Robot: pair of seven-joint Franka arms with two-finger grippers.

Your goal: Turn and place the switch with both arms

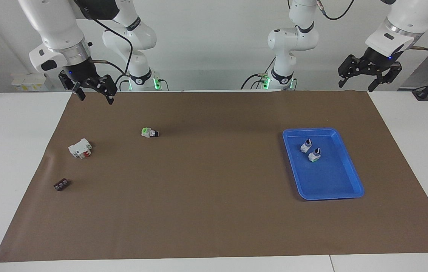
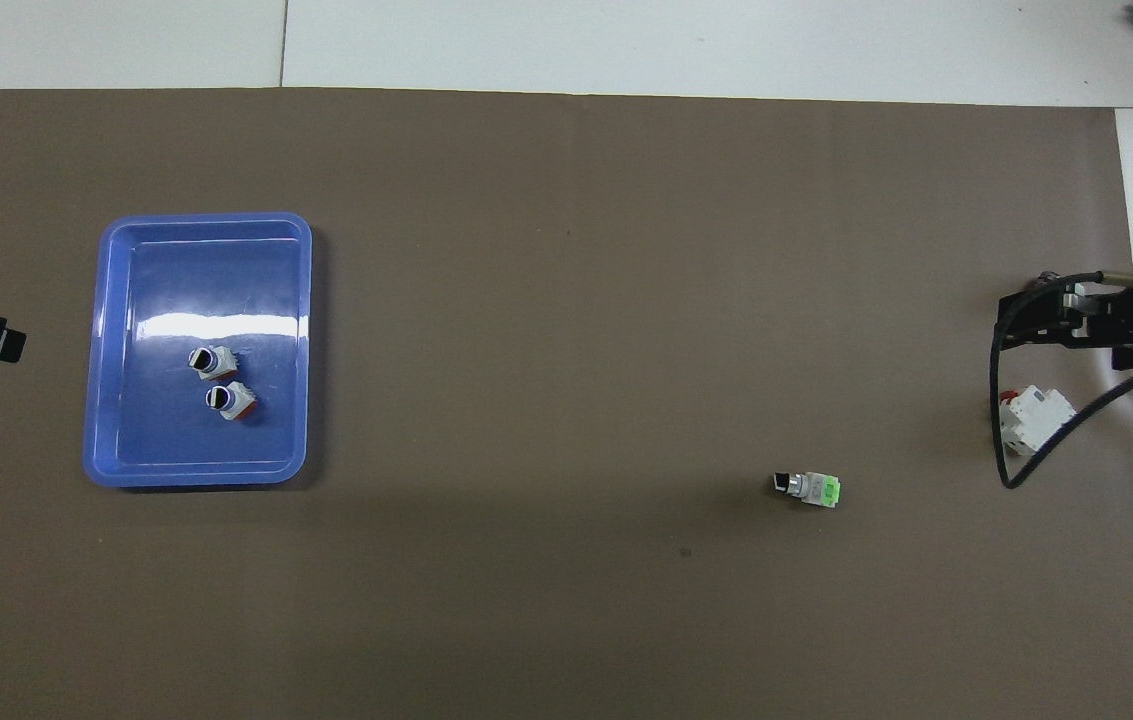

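Blue tray (image 2: pixel 298 340) holds the orange-based switch (image 2: pixel 229 399), upright, knob up, at about three o'clock from my left gripper (image 1: pixel 354 87) in the overhead view. A second switch (image 2: pixel 207 360) stands just beside it, at its eleven o'clock. My left gripper hangs with fingers spread, empty, over the brown mat's (image 1: pixel 214 211) edge. My right gripper (image 1: pixel 96 99) waits likewise spread and empty, the green-ended switch (image 2: pixel 810 488) at its eight o'clock.

You're looking at a robotics lab: two white arms (image 1: pixel 59 34) bolted at a white table's (image 1: pixel 10 151) edge, brown paper mat (image 1: pixel 214 211) taped flat, cables trailing, bare white walls.
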